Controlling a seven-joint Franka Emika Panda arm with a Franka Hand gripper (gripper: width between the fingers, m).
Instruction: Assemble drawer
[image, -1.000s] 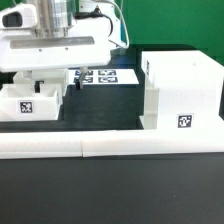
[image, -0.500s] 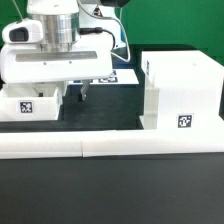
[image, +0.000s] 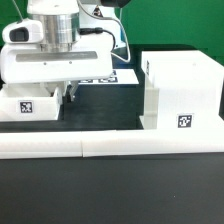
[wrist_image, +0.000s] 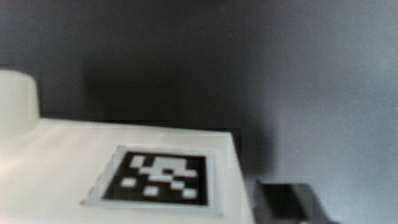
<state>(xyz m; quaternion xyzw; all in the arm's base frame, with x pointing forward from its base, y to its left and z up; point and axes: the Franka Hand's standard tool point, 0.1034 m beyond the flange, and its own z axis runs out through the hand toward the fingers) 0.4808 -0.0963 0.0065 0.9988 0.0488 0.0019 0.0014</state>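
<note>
On the surface, the tray sits at the exterior view's left, the box casing well apart at its right, border bars before both, the marker board behind them

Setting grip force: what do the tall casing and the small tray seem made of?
Tall casing: probably rigid white plastic, matte; even colour, crisp edges, no glare. Small tray: likely the same matte white plastic; its tag looks like a flat printed sticker. Judged by look alone.
</note>
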